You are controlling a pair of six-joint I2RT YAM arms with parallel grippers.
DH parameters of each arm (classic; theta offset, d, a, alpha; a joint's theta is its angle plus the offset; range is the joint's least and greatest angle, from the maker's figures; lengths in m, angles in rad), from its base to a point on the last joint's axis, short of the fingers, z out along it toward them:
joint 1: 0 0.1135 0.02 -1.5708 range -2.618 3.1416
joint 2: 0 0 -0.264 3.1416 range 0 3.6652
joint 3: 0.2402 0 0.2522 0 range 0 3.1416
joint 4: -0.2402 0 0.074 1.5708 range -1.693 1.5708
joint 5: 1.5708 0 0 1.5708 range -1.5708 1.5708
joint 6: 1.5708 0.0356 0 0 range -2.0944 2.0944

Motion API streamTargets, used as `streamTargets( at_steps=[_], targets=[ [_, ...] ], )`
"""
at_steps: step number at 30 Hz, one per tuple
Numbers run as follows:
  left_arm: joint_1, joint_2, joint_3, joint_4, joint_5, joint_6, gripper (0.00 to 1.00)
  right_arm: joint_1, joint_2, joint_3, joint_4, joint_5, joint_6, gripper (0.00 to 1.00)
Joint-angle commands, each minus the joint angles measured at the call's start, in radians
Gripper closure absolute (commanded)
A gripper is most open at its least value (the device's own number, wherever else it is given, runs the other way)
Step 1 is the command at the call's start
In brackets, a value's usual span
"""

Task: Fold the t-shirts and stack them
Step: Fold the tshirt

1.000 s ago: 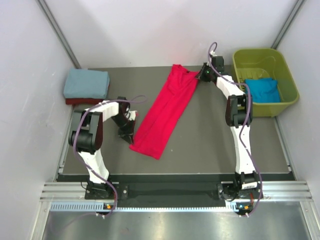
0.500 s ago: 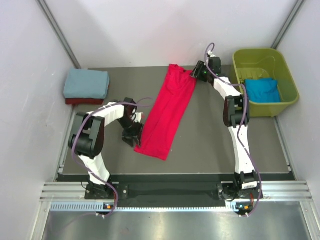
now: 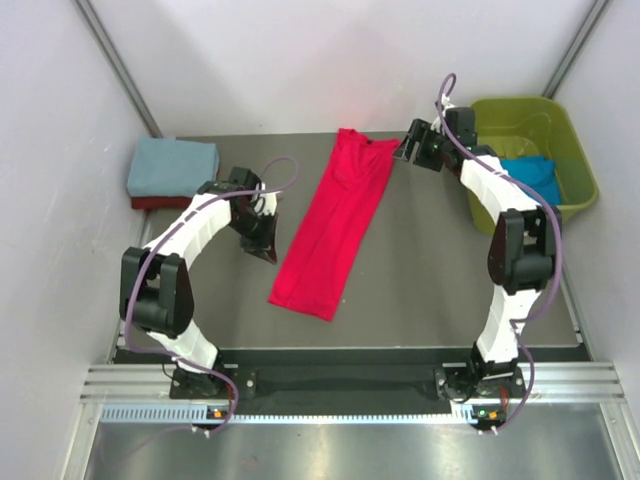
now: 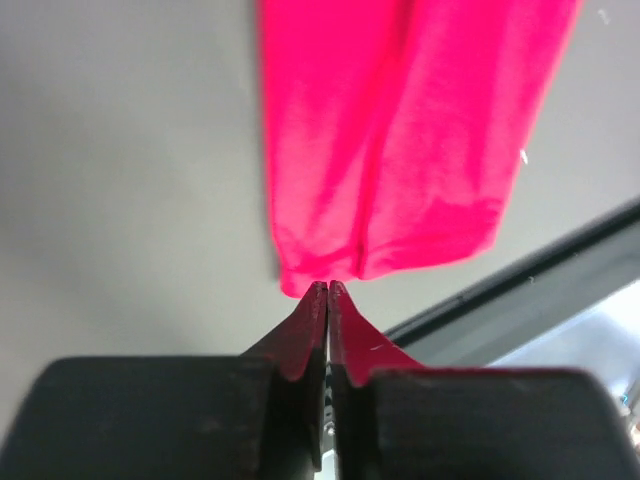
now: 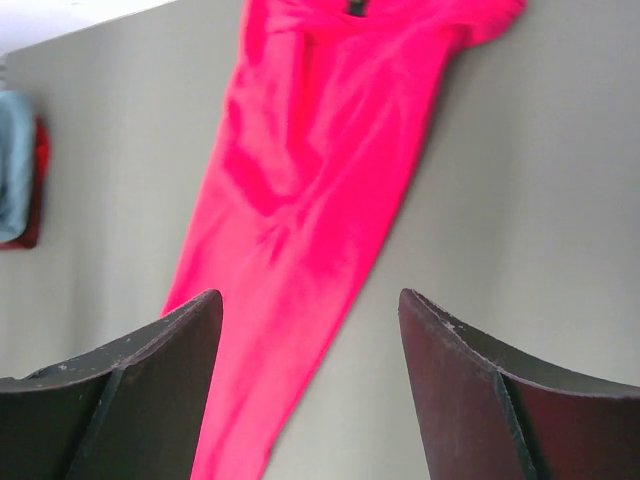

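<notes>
Before me the bright red t-shirt (image 3: 335,225) lies in a long slanted strip, blue-grey tee (image 3: 172,166) folded atop dark red tee (image 3: 150,202) far left, bright blue tee (image 3: 540,178) in the tub (image 3: 520,101).

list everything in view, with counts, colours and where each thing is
red t-shirt: 1, bright red, long narrow strip across the middle of the table
blue-grey t-shirt: 1, dusty blue-grey, folded, far left corner, on the dark red one
dark red t-shirt: 1, dark red, under the blue-grey one
blue t-shirt: 1, bright blue, inside the tub
tub: 1, olive green, far right corner
table: 1, dark grey
left gripper: 1, black, shut, empty, by the red shirt's near end
right gripper: 1, black, open, by its far end
</notes>
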Motion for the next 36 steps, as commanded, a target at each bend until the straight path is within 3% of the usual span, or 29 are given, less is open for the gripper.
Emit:
streamTargets(
  at_steps=[1,12,23,30,36],
  targets=[
    [-0.029,0.029,0.011,-0.036,0.127,0.014,1.00,0.018,-0.110,-0.067,0.029,-0.018,-0.035,0.28],
    [-0.172,0.187,-0.023,0.039,0.139,-0.007,1.00,0.002,-0.187,-0.122,0.041,-0.006,-0.054,0.28],
    [-0.218,0.480,0.113,0.028,0.057,-0.017,1.00,-0.021,-0.153,-0.070,0.056,-0.003,-0.046,0.28],
    [-0.429,0.601,0.204,0.019,0.053,-0.030,1.00,-0.042,-0.165,-0.070,0.056,-0.007,-0.029,0.28],
    [-0.539,0.632,0.205,0.030,0.075,-0.055,1.00,-0.063,-0.200,-0.103,0.059,-0.010,-0.027,0.28]
  ],
)
